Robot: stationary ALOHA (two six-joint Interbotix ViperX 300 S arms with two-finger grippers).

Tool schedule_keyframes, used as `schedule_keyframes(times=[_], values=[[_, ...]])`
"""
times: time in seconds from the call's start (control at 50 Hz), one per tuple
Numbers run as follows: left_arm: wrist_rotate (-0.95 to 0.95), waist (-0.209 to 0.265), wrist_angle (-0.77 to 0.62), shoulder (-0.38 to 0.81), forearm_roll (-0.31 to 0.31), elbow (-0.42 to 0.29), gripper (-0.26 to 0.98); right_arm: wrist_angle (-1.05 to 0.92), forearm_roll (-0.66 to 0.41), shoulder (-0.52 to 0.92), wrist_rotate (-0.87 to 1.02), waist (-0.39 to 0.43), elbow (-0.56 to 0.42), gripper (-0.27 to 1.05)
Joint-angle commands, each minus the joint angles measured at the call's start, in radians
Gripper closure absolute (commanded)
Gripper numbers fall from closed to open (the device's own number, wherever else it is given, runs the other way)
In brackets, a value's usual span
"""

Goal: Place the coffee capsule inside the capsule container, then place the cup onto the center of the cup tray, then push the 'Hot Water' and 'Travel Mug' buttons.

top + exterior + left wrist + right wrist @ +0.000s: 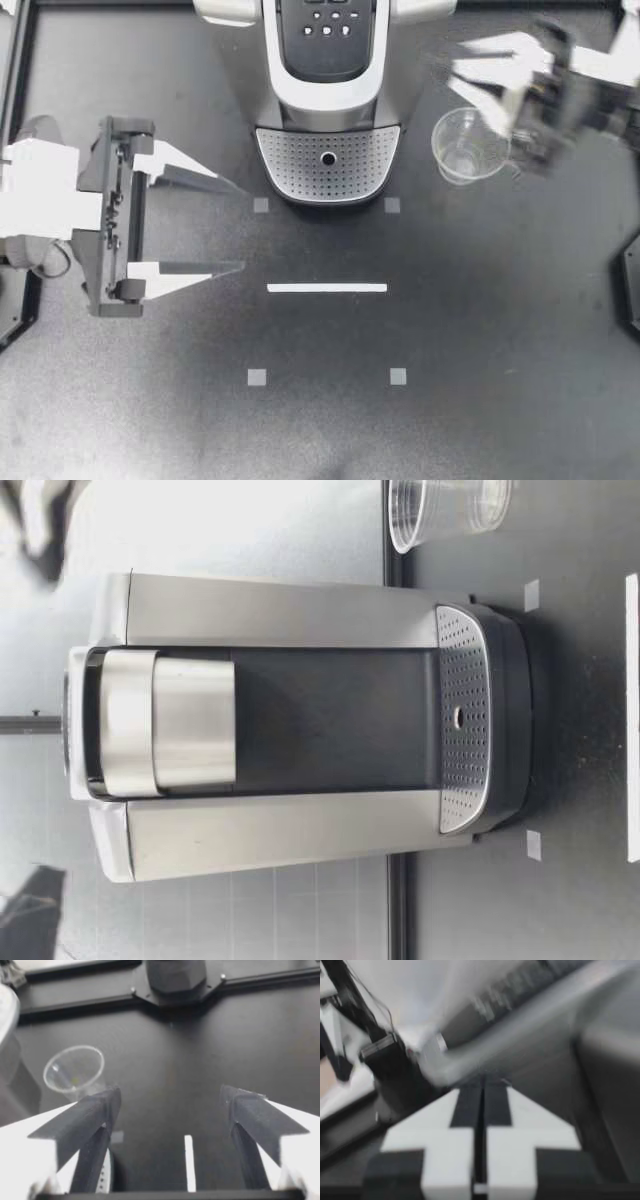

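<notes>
Cup: stands upright on the table just beside the coffee machine, on the right-arm side, off the cup tray. Its long axis is vertical, with the open mouth up and the narrower base on the table, as the low view confirms. Coffee capsule: not visible in any view, so its location cannot be determined. Right gripper: the right wrist view shows the fingers pressed together with nothing between them. It is near the cup and farther back on the table. Its outline is smeared, so its height over the cup cannot be told. Left gripper: fingers spread wide, empty, beside the tray on the opposite side. Hazards: the cup is thin, clear and probably very light. Sideways contact from the closed right fingers or wrist would likely tip or skid it. The fingers must be parted before descent, or they will strike the rim. Excess squeeze may buckle the wall. A tilted release on the perforated tray could leave the cup off-centre or fallen.
</notes>
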Motion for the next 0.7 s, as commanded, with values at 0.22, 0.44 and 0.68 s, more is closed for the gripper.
schedule_keyframes(times=[0.22,0.44,0.68], values=[[-0.003,0.003,-0.006,0.008,-0.035,-0.008,-0.02,0.245,0.117,-0.225,0.183,-0.118,0.215,0.71],[-0.028,0.031,-0.006,0.015,-0.084,0.006,-0.02,0.293,0.115,-0.213,0.354,-0.183,0.295,0.71],[-0.032,0.034,-0.023,0.017,-0.087,0.037,-0.02,0.291,0.115,-0.153,0.377,-0.196,0.319,0.65]])
